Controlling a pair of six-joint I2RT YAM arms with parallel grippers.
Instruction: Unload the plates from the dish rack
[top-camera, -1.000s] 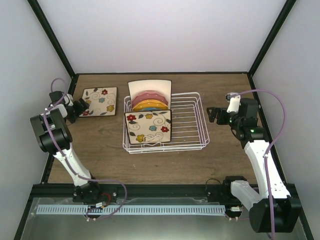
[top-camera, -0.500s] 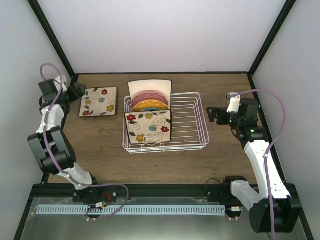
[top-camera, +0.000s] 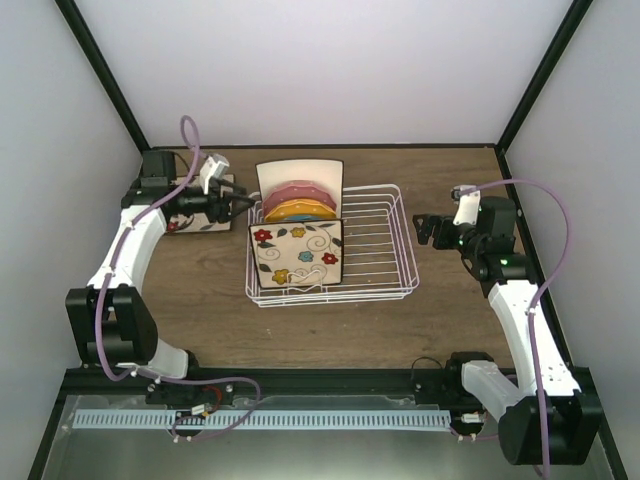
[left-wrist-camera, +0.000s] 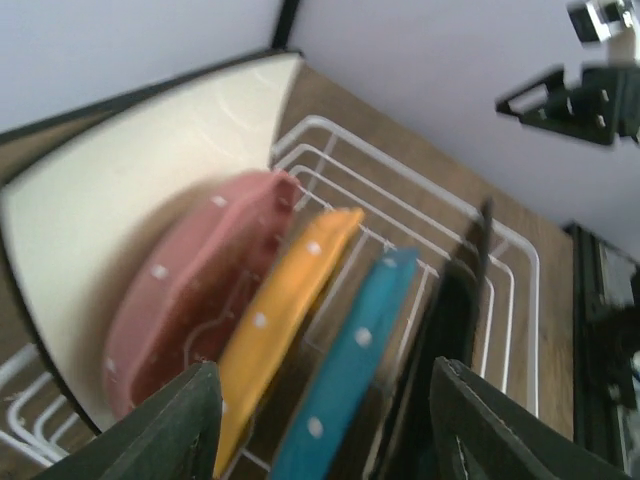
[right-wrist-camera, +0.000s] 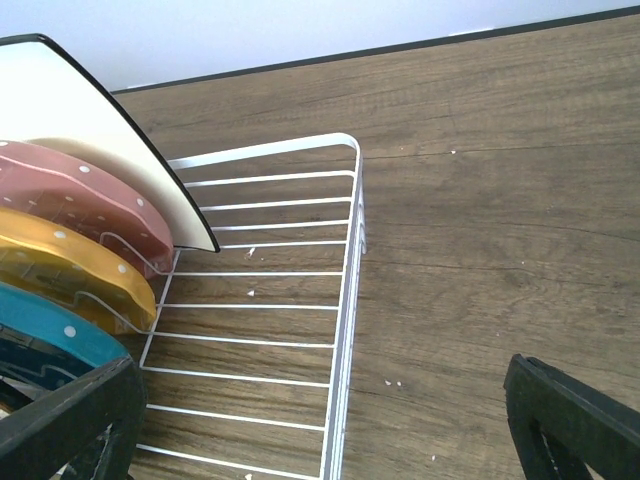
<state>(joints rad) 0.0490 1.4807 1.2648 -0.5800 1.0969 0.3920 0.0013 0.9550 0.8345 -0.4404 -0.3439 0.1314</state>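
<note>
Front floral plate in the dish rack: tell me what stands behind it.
Blue plate, orange plate, pink plate, then the plain cream square plate at the back. From above, the floral plate covers their lower parts.

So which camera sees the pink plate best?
The left wrist view: the pink plate shows nearly whole, though blurry. The right wrist view cuts it off at the edge; the top view shows only a small arc.

The dish rack (top-camera: 385, 240) is white, its plates (top-camera: 298, 207) plain cream, white-dotted pink, orange, blue, and floral cream.
</note>
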